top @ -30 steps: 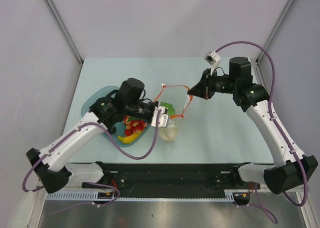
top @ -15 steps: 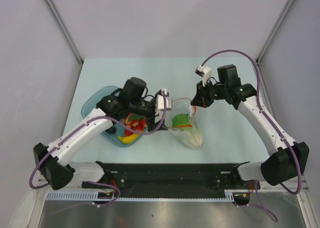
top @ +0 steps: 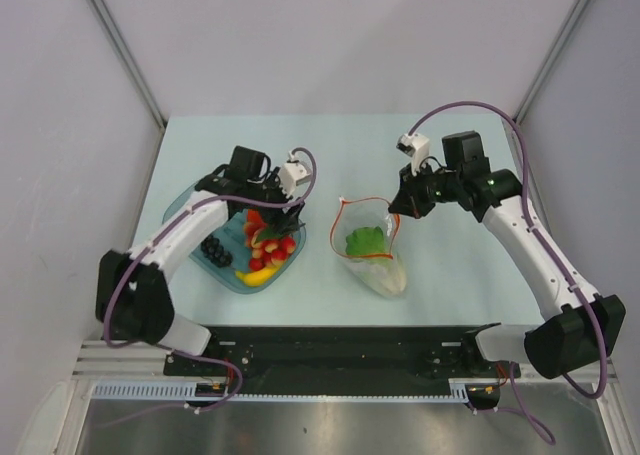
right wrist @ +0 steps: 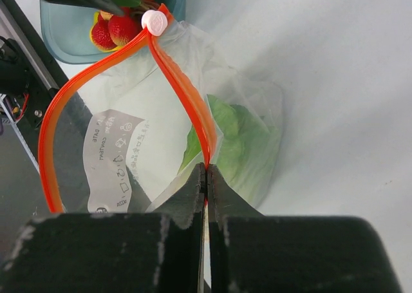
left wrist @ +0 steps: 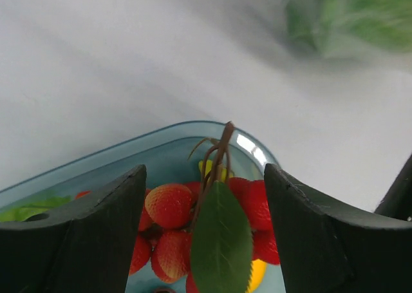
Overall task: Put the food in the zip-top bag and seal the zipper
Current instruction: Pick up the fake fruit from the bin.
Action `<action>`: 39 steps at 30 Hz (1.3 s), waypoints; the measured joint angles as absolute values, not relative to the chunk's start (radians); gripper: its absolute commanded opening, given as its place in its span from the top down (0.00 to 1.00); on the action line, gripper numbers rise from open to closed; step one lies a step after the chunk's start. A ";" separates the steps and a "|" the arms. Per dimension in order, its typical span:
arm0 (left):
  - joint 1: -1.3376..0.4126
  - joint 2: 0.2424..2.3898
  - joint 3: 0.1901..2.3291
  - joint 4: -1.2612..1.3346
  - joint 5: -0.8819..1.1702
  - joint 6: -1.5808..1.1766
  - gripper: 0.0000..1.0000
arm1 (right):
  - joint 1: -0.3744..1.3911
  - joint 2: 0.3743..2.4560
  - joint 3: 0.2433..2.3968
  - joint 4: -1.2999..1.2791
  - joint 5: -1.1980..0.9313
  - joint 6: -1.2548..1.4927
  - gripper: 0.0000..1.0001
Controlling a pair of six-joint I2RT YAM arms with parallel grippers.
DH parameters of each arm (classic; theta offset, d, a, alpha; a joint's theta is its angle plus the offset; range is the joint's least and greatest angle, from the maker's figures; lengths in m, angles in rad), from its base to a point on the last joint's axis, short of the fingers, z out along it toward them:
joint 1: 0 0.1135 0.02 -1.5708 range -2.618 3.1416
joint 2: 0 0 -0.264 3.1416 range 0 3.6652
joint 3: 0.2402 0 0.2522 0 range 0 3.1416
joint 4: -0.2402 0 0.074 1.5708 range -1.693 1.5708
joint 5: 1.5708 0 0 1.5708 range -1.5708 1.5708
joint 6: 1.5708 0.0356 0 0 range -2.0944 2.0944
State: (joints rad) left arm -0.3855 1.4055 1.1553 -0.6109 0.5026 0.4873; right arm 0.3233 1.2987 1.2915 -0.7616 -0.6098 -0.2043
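Observation:
The zip-top bag [top: 372, 258] lies open on the table with the pale green-white cabbage [top: 364, 241] inside. My right gripper [top: 398, 213] is shut on the red-orange zipper [right wrist: 182, 75] at the mouth's right side, and the white slider [right wrist: 154, 22] sits at the far end. Over the teal bowl [top: 190, 207] my left gripper [left wrist: 205, 174] stands open. It hovers above the red berry cluster [left wrist: 170, 206] and its green leaf [left wrist: 221, 243], touching neither. The bowl also holds the banana [top: 258, 274], the grape bunch [top: 213, 249] and the red-orange pepper [top: 256, 221].
The bowl's rim [left wrist: 161, 135] curves just beyond my left fingers. About a hand's width of bare table separates bowl and bag. Grey walls close in the table on the left, right and back.
My left gripper has opened and swung back left from the bag's mouth to above the bowl. The cabbage now lies in the bag. The right gripper has lowered the bag's edge a little.

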 measured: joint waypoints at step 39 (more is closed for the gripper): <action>-0.476 1.459 1.921 -0.801 0.774 0.279 1.00 | 0.286 1.274 1.304 -0.858 -0.719 -0.237 1.00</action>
